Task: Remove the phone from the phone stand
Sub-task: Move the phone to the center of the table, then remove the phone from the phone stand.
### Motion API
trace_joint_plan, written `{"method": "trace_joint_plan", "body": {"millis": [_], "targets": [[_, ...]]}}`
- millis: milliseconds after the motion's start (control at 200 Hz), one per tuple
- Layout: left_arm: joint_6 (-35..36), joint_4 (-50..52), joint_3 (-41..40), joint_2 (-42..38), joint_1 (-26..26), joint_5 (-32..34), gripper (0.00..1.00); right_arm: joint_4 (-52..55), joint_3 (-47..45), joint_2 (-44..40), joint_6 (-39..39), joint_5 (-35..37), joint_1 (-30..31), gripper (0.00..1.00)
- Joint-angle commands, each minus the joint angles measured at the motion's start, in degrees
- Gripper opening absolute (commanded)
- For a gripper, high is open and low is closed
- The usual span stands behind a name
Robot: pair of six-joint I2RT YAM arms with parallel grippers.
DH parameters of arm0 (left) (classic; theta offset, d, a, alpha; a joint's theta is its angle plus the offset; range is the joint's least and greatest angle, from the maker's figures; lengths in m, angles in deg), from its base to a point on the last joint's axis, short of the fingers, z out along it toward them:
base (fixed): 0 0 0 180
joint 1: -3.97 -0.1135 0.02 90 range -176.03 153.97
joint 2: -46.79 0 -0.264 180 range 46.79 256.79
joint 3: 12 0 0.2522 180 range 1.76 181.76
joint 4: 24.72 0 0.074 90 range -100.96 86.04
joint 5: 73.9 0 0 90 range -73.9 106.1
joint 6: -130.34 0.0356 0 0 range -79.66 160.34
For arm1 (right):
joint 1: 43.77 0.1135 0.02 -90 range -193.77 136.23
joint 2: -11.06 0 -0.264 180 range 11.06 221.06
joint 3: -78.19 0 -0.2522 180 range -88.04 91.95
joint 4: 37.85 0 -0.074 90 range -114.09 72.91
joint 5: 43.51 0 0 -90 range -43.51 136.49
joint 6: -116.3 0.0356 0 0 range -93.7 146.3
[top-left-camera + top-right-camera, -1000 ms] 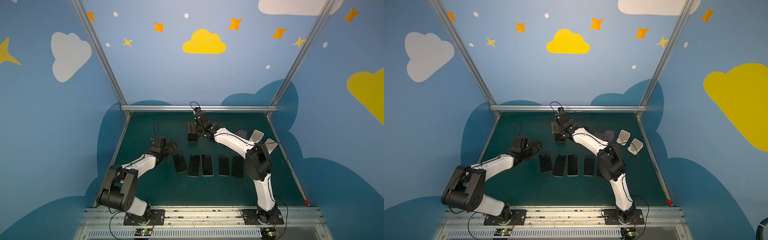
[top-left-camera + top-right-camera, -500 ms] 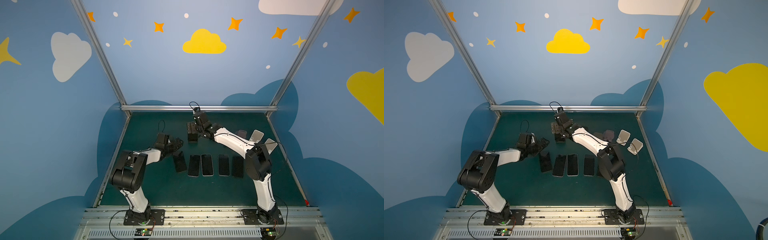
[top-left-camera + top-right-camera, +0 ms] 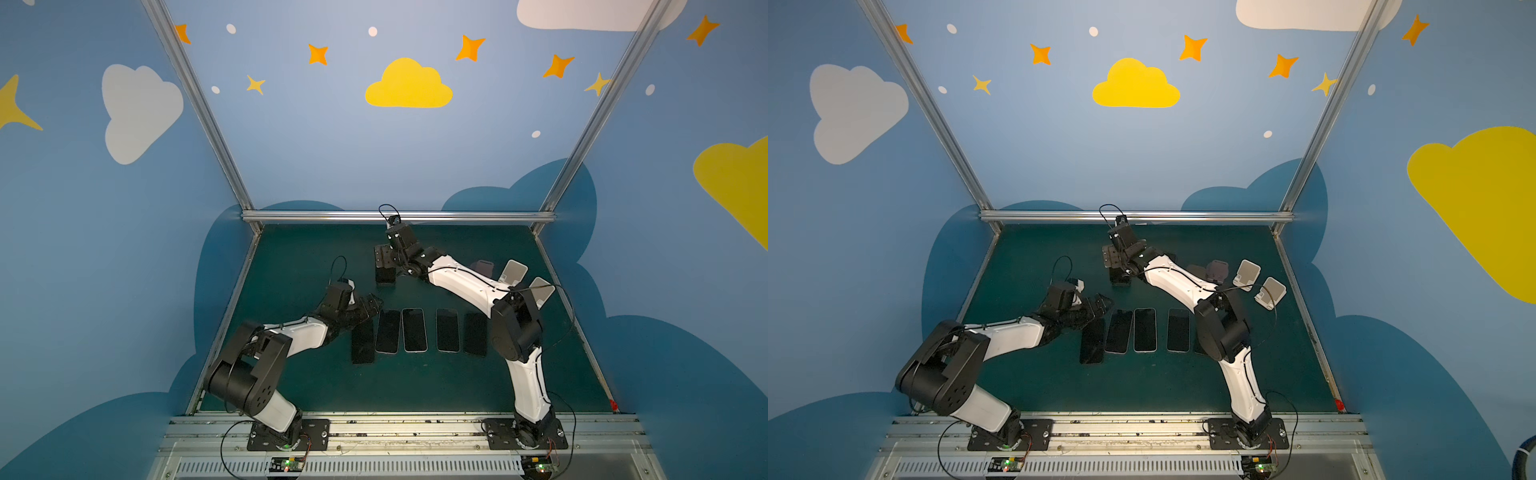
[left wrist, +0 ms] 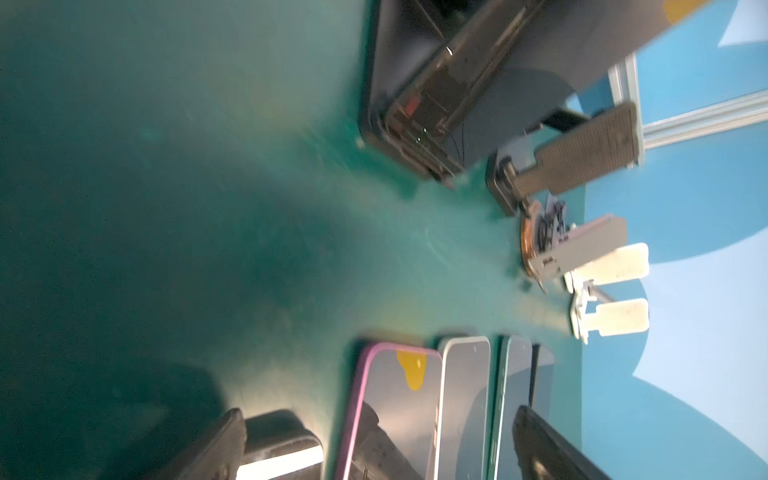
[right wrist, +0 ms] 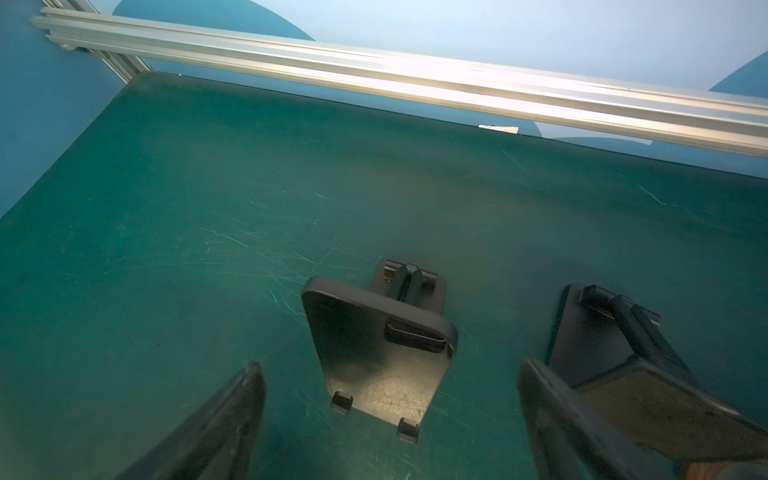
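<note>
I am holding my left pincer (image 3: 370, 305) low over the green mat (image 3: 299, 266), its fingers (image 4: 216, 444) spread wide and gripping nothing. It is hovering at the far end of the black phone (image 3: 363, 345), which is lying flat at my left end of a row of phones (image 3: 414, 329). I cannot tell whether a finger is touching it. All five phones are lying side by side near the middle of the mat. In the left wrist view a pink-edged phone (image 4: 395, 415) is showing between my fingers.

I am reaching my right pincer (image 5: 390, 368) toward the back of the mat, also wide open and empty. It is straddling a black phone stand (image 5: 374, 353) whose plate is standing bare. A second black stand (image 5: 615, 374) is sitting just beside it. Off to my right, a grey stand (image 3: 1217, 270) and two white stands (image 3: 1246, 274) are standing apart from the phones.
</note>
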Motion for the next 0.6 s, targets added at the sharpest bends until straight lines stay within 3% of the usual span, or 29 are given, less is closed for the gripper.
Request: {"method": "trace_joint_plan", "body": {"millis": [0,130,235,596], "targets": [[0.6,3.7,0.4,-3.3,-0.4,3.1,1.00,1.6,2.1,0.3,0.6,0.6,0.4,0.95],[-0.8,11.2,1.7,-11.2,-1.6,6.3,1.00,5.4,5.9,3.4,0.4,1.5,0.7,0.96],[-4.7,19.6,0.7,-21.6,-2.2,15.3,1.00,5.4,6.0,4.4,1.4,4.5,1.2,0.97],[-11.9,28.4,-13.9,-59.3,-4.1,24.1,1.00,6.0,9.5,8.1,6.4,5.4,2.3,0.97]]}}
